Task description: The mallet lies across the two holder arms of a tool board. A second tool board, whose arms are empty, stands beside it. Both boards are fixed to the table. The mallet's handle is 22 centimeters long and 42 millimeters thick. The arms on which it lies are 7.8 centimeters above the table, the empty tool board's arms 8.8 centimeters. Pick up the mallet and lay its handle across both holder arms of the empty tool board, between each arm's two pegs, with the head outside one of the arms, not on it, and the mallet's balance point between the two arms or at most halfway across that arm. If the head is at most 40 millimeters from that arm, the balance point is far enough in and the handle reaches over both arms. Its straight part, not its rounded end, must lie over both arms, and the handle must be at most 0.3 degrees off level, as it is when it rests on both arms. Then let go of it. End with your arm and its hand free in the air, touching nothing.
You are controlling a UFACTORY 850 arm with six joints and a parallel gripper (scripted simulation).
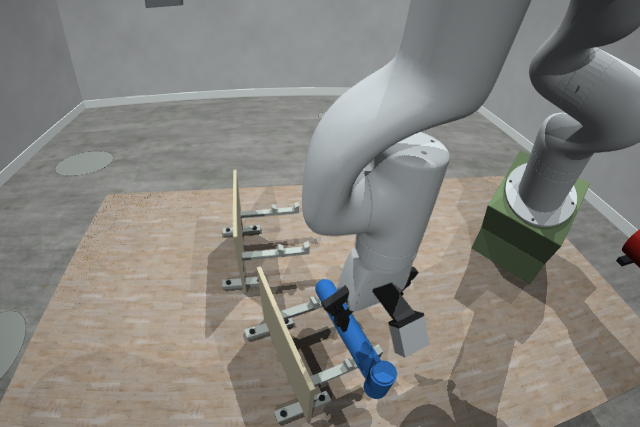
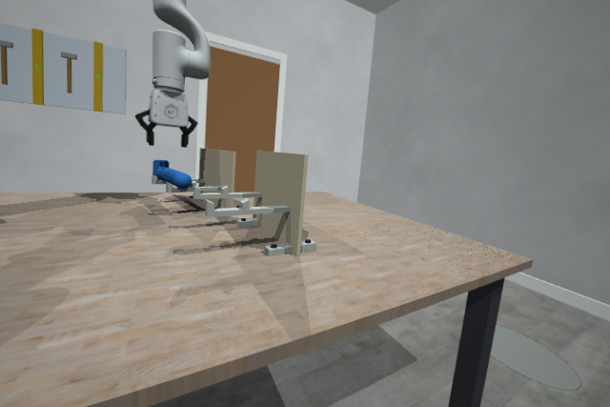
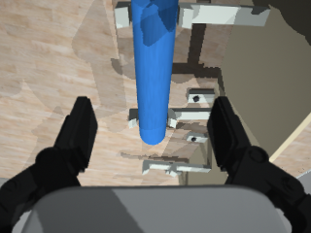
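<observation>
The blue mallet (image 1: 355,338) lies across the two arms of the near tool board (image 1: 287,345), with its head (image 1: 381,378) outside the front arm. The empty tool board (image 1: 237,228) stands just behind it, with its two arms (image 1: 276,250) bare. My gripper (image 1: 366,306) is open and empty. It hovers a little above the handle's far end, apart from it. In the wrist view the handle (image 3: 155,73) runs up between my two spread fingers. In the exterior view the gripper (image 2: 166,138) hangs above the mallet (image 2: 170,175), and the empty board (image 2: 280,197) is nearer the camera.
The green block of the robot base (image 1: 529,220) stands at the table's right side. The arm's thick links (image 1: 382,153) hang to the right of the boards. Both boards stand upright on bolted feet (image 2: 288,247). The table's edge (image 2: 492,264) lies to the right of the boards.
</observation>
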